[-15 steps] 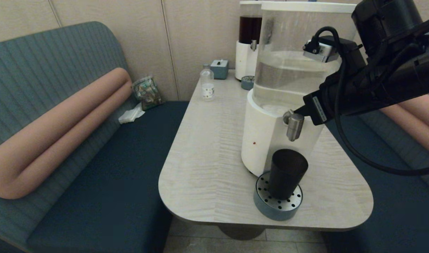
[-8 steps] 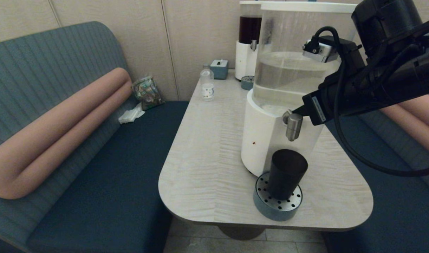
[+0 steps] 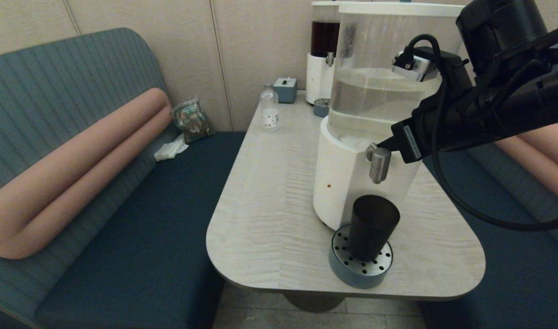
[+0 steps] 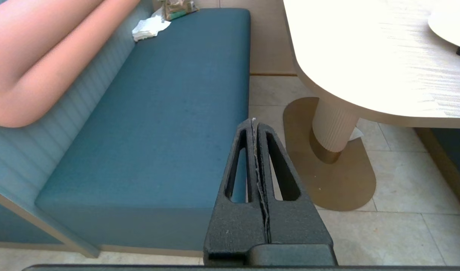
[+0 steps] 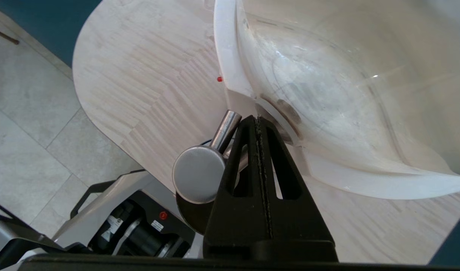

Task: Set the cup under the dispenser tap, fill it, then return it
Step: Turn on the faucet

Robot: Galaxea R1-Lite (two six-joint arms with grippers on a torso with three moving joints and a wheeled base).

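Note:
The black cup [image 3: 372, 226] stands upright on the round perforated drip tray [image 3: 360, 267], directly below the steel dispenser tap [image 3: 379, 163] of the big white-based dispenser [image 3: 347, 183]. My right gripper [image 5: 257, 119] is shut, with nothing between its fingers; its tips rest against the tap's stem beside the tap's round cap [image 5: 198, 179]. In the head view the whole gripper shows, its tip at the tap [image 3: 383, 144]. The cup's rim [image 5: 190, 216] peeks out under the cap. My left gripper [image 4: 253, 122] is shut and empty, parked low over the floor beside the bench.
A dark-liquid dispenser [image 3: 323, 55], a second drip tray [image 3: 321, 107], a small clear bottle [image 3: 269, 109] and a grey box [image 3: 285, 89] stand at the table's far end. Blue benches [image 3: 146, 219] flank the table [image 3: 269, 205].
The right gripper and the tap have shifted slightly left; the dispenser and cup nudged a little with them. Left arm unmoved.

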